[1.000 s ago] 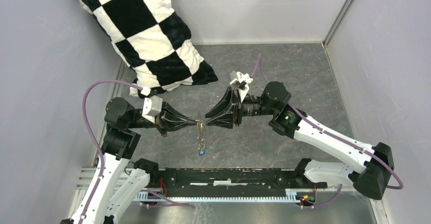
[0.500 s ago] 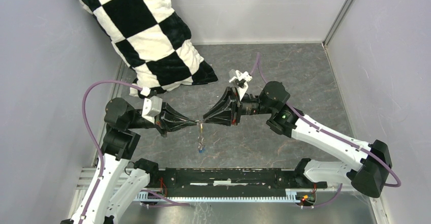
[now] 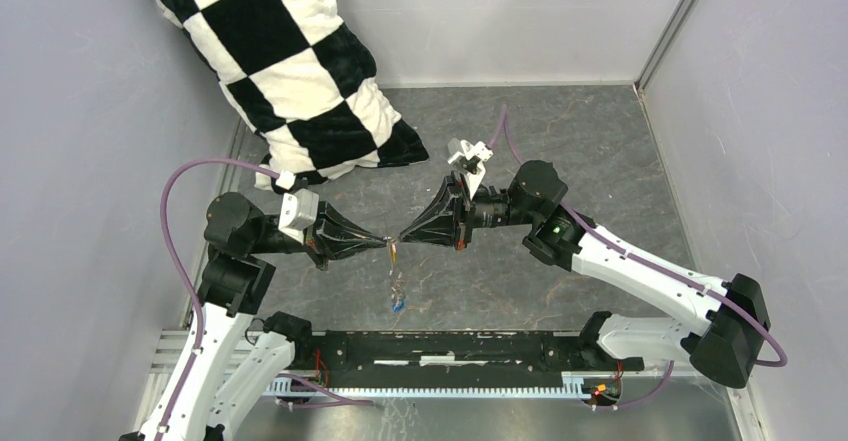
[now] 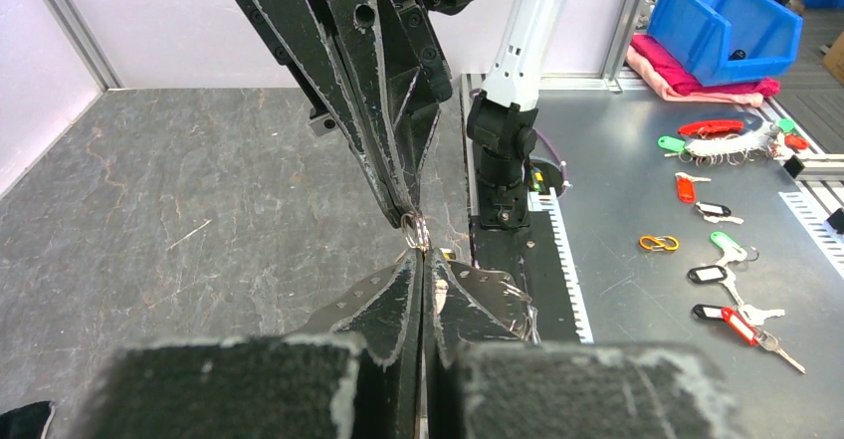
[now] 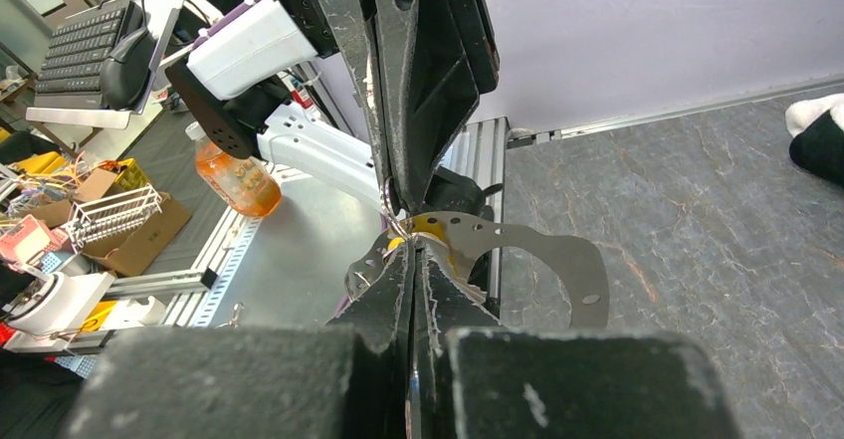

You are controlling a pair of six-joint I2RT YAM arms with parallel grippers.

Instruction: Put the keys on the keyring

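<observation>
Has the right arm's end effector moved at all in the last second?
Yes. The right end effector has crept slightly left in the top view, toward the pillow.

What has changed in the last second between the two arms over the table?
The right arm shifted slightly left, carrying the right gripper closer against the left gripper. The blue key dangling below them seems to have swung a touch toward the near edge. The right gripper closed on the key ring; nothing was released. Both grippers are now shut, tip to tip; the left arm and the checkered pillow did not move.
</observation>
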